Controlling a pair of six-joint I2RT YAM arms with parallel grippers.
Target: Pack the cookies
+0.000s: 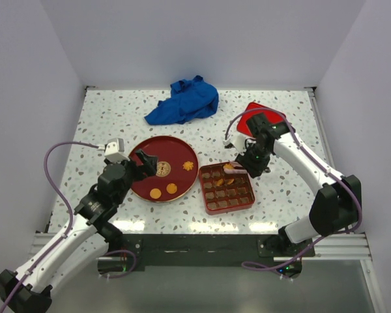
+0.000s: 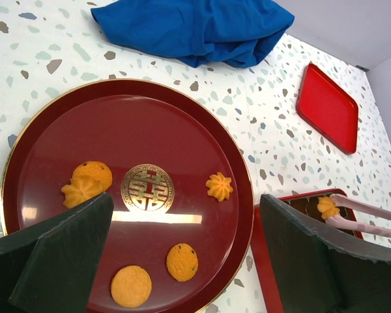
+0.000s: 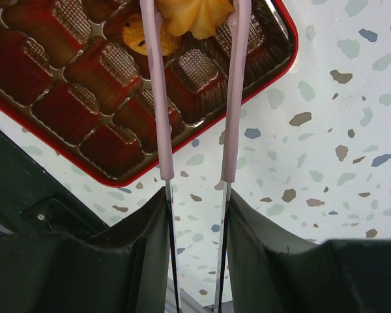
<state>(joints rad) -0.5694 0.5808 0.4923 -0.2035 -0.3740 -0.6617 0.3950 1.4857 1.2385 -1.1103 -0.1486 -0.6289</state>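
Hanging in the pink tongs (image 3: 158, 98) over the red box's (image 1: 229, 210) far cells, a flower cookie (image 3: 195, 16) is nearly packed. Two cookies already sit there, and five cookies (image 2: 182, 261) are left on the plate (image 2: 150, 124) to the left. The right gripper (image 3: 197, 208) clamps the tongs; the left gripper (image 2: 186, 222) gapes wide above the plate.

1. The top external camera looks down from high above and behind the arm bases, taking in the whole table (image 1: 104, 117).
2. The left wrist camera sits low behind the left gripper (image 2: 187, 199), facing forward across the dark red plate (image 2: 150, 124), fairly near.
3. The right wrist camera looks steeply down along the pink tongs (image 3: 159, 98), very close.
4. All three views share the compartment tray (image 3: 65, 111).
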